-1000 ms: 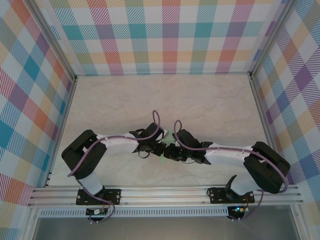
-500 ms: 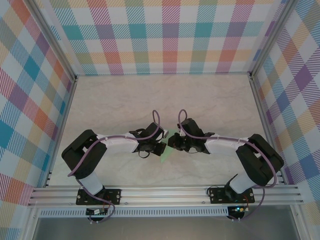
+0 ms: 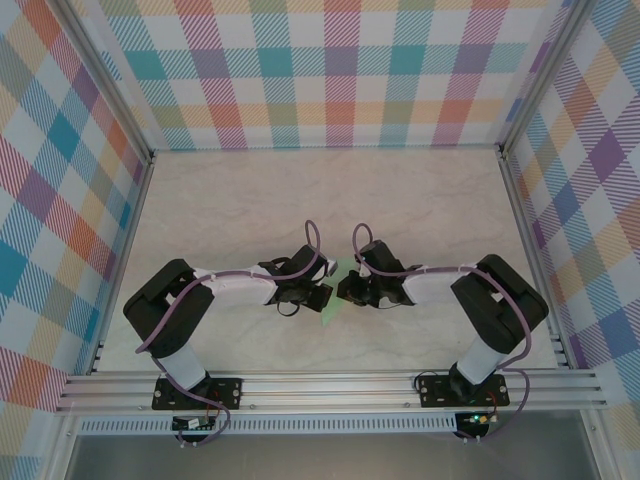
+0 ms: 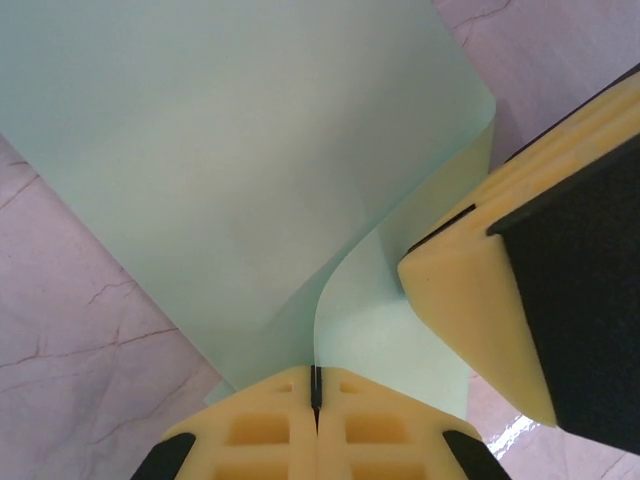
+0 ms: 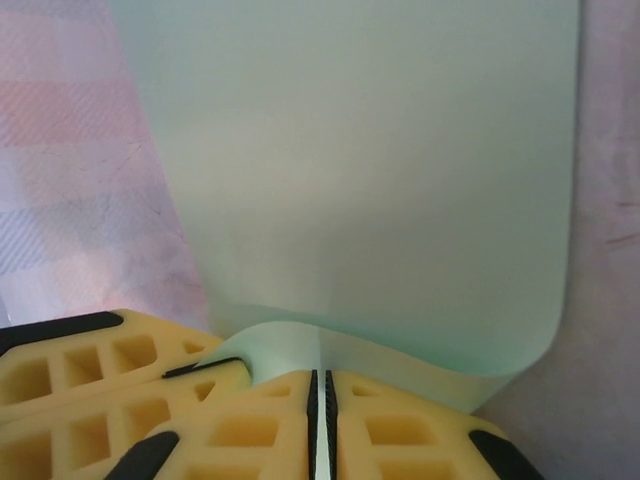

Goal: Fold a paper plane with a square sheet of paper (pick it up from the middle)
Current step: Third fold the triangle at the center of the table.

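Working the paper plane [image 3: 333, 308] from opposite sides, the left gripper [image 3: 318, 293] and right gripper [image 3: 350, 290] meet nose to nose over the near middle of the table [image 3: 300, 200], with the pale green paper caught between them. In the left wrist view the left gripper's yellow pads [image 4: 270, 430] are pressed together on a raised edge of the sheet, which curls up from a flatter panel stretching away ahead of the claw. The other arm's pad [image 4: 470, 300] sits just to the right, against the same curl. The right wrist view shows nearly the mirror of this, but its jaws are slightly apart around an upstanding fold, with the broad panel lying ahead. From above, the paper's long axis seems to run near-to-far, across the line joining the two claws, though the arms hide most of it. Both arms are equally close, so I judge the coming crease depends on each claw holding its own side of that centre line while the flaps are worked.
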